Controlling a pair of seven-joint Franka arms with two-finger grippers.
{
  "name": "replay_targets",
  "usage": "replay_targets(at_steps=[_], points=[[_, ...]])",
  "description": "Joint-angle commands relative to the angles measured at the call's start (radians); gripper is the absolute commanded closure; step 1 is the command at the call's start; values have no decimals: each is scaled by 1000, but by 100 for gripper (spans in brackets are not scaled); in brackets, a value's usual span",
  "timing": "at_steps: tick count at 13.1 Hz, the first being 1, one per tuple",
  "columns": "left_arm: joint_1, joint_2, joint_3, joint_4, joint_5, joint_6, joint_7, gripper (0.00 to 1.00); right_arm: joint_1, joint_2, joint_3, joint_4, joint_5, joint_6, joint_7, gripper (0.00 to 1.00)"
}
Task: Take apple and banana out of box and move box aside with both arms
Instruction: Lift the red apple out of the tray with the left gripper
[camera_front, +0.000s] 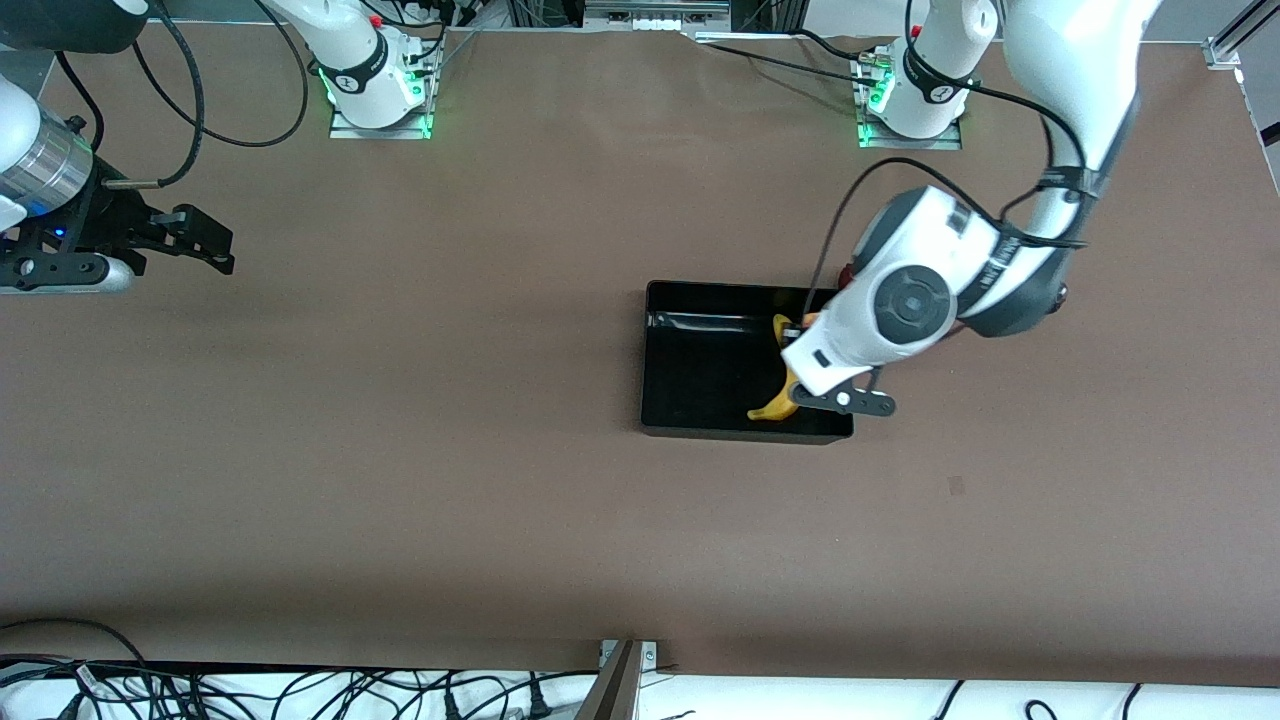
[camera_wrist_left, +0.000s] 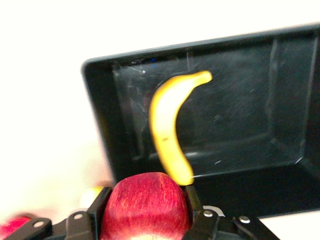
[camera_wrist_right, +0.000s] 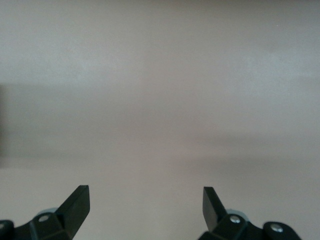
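The black box (camera_front: 700, 370) lies on the brown table, nearer the left arm's end. The yellow banana (camera_front: 775, 405) lies inside it, partly hidden under the left arm. My left gripper (camera_front: 805, 345) hangs over the box's end toward the left arm. In the left wrist view this gripper (camera_wrist_left: 146, 195) is shut on the red apple (camera_wrist_left: 145, 207), with the banana (camera_wrist_left: 167, 130) and the box (camera_wrist_left: 240, 125) below it. My right gripper (camera_front: 215, 250) waits open and empty over bare table at the right arm's end; it also shows in the right wrist view (camera_wrist_right: 145, 192).
A red thing (camera_wrist_left: 15, 225) and a yellowish thing (camera_wrist_left: 92, 196) show blurred on the table beside the box. A small red patch (camera_front: 847, 270) peeks out under the left arm. Cables lie along the table edge nearest the front camera.
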Motion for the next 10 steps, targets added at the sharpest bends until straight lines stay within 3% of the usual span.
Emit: replay_targets(at_steps=[1, 5, 7, 10], points=[[128, -10, -9, -36, -1, -12, 384, 70, -6, 0, 3, 8, 4, -1, -4, 0], [225, 3, -10, -164, 246, 44, 500, 73, -6, 0, 3, 8, 4, -1, -4, 0], [282, -6, -15, -288, 255, 194, 502, 72, -6, 0, 3, 8, 4, -1, -4, 0], [293, 4, -15, -374, 262, 350, 500, 65, -8, 0, 3, 8, 4, -1, -4, 0]])
